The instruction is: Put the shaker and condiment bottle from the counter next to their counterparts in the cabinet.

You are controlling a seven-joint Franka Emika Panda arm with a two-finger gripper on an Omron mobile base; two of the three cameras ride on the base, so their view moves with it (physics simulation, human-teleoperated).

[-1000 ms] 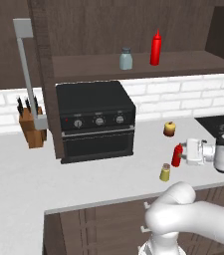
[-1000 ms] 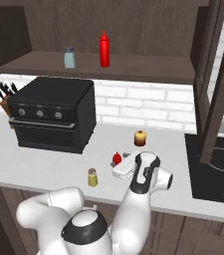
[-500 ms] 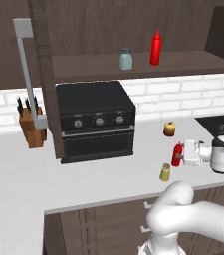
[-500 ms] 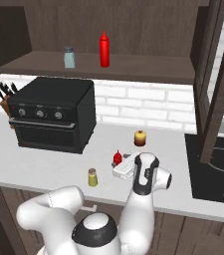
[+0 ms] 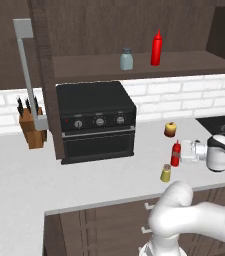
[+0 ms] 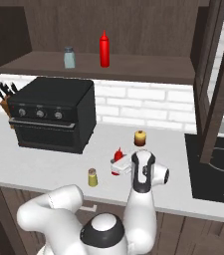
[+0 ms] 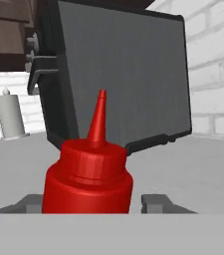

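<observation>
Down on the counter [image 5: 84, 185], toward the right, the gripper [image 5: 180, 153] reaches in level from 3 o'clock, its fingers straddling the condiment bottle [image 5: 175, 153]. Seen from the hand camera, the condiment bottle [image 7: 88, 174] stands upright between the two dark fingertips [image 7: 158, 203], one at 9 o'clock of its body and one at 3 o'clock. A narrow gap shows only on the right side, so whether the jaws are already pinching it or merely close around it I cannot tell. The bottle's base rests on the counter.

Just beside the bottle, at about 7 o'clock of it in the left base view, stands the shaker [image 5: 165, 173], upright and apart from the gripper. At 12 o'clock of the bottle, nearer the white brick wall, sits a round yellow-and-red lump [image 5: 170, 129].

Farther out at 9 o'clock, a black toaster oven [image 5: 96, 120] stands on the counter with three knobs on its front; in the hand view its dark side panel rises behind the bottle's nozzle. Beyond the oven, a wooden knife block [image 5: 31, 126] sits by the wall.

Up at 12 o'clock, the cabinet [image 5: 134, 67] has an open shelf holding the counterparts: a pale blue-grey shaker [image 5: 126, 59] and, to its right and well apart, a tall red squeeze bottle [image 5: 156, 48]. The open cabinet door's long grey bar handle [image 5: 29, 75] hangs at the far left.
</observation>
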